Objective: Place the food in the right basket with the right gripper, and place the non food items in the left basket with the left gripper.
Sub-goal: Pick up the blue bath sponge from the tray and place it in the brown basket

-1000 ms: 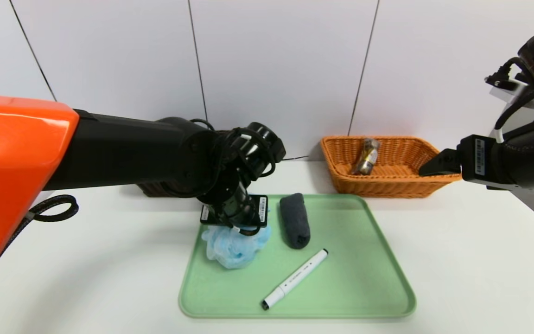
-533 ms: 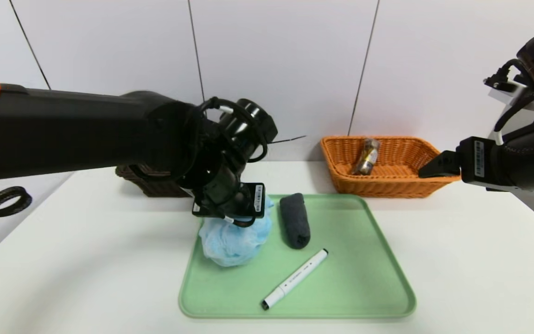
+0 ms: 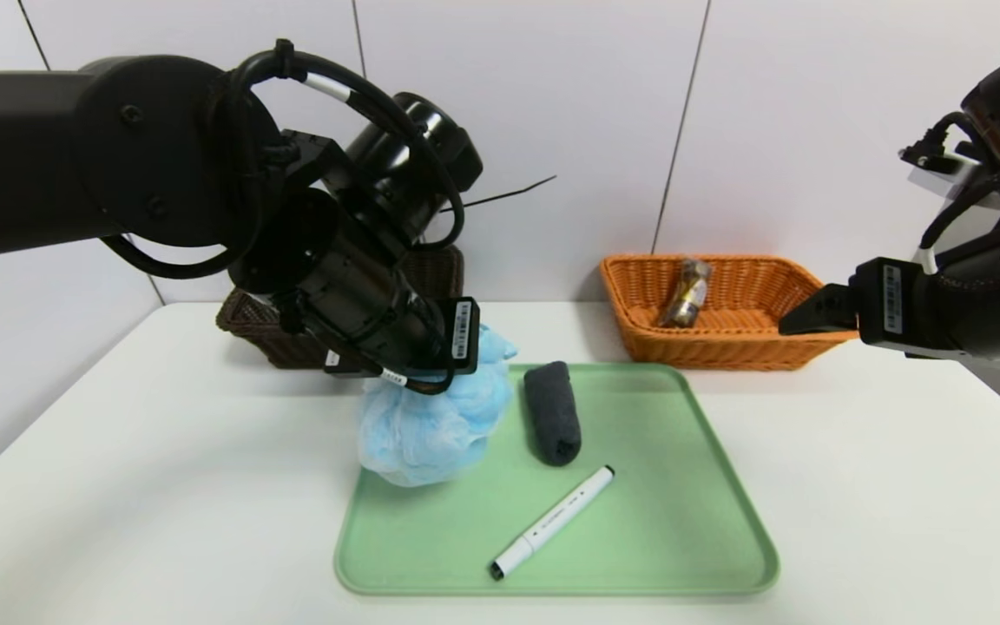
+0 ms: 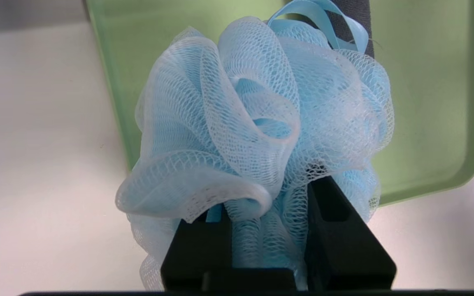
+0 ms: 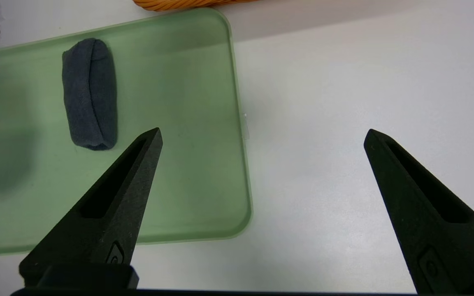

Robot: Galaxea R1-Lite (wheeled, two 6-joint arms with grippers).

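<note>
Now the left gripper point(image 4: 272, 205), a black pincer with tapered fingers, is clamped on a ruffled ball of pale blue and white mesh netting point(image 4: 257, 115), the soft folds bunched between its two fingers and spilling out around them; a light blue ribbon loop point(image 4: 360, 35) sticks out from the netting. The ball hangs over the far left part of a shallow, light green rectangular tray with rounded corners point(image 3: 682, 538), which lies on a smooth white table point(image 3: 161, 486). Also on the tray, to the right of the ball in the head view, is a rolled, dark grey cloth bundle point(image 3: 554, 417), and nearer the robot a slim white marker pen with black ends point(image 3: 552, 523) lies slantwise, apart from the cloth. Behind the left arm, beyond the tray's far left corner, stands a dark brown woven basket point(image 3: 266, 334), partly hidden by that arm, so its contents cannot be told. Beyond the tray's far right part stands an orange-brown woven basket with sloping sides point(image 3: 726, 351), holding a small item in a clear and gold wrapper point(image 3: 687, 293) that leans in its left part. The right gripper point(image 5: 263, 133), likewise black, hovers near that basket's right end with its fingers wide apart and nothing between them
</note>
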